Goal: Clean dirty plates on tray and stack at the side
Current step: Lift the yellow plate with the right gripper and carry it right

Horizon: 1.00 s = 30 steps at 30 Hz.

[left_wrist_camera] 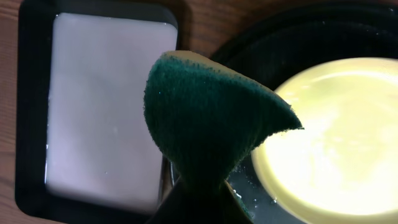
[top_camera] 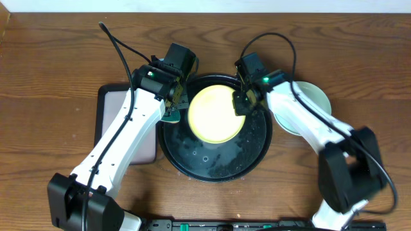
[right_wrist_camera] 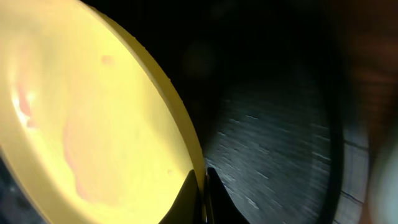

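Black round tray, wet, is under the yellow plate: stiff, light, smooth, likely slippery when wet, so best pinched at the rim. Right gripper is clamped on its far-right rim. Left gripper pinches a soft green sponge just beside the plate.

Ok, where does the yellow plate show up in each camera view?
Overhead: yellow plate at centre, over the black tray.
Left wrist: plate lower right, behind the green sponge; tray above it.
Right wrist: plate fills the left half; tray to its right.
Shared landmark: the black tray.
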Tool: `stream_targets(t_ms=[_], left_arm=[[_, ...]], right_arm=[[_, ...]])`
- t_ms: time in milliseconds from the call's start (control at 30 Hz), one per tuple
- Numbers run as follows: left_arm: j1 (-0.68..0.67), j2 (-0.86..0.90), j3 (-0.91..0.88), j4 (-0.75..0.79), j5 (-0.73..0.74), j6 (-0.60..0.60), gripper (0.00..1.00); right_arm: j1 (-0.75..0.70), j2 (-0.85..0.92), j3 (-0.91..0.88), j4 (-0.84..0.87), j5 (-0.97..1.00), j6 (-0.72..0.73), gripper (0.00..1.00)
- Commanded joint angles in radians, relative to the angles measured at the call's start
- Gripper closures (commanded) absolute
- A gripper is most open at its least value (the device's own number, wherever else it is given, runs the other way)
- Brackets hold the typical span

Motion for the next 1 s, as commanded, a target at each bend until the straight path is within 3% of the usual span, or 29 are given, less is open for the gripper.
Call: stream_targets(t_ms=[0,467,967], left_arm=[[0.004,-0.004,0.001,-0.003,-0.001,-0.012,0.93],[0.004,-0.004,-0.003,-0.003,0.0,-0.013,0.93],[0.004,-0.004,-0.014,-0.003,0.0,-0.013,0.93]], right_arm=[[0.031,-0.08,0.0,-0.03,0.208,-0.022,0.99],[0.2,-0.323,0.0,-0.116,0.738,-0.022,0.99],[0.428,-0.366,0.0,-0.177,1.274,-0.022,0.99]])
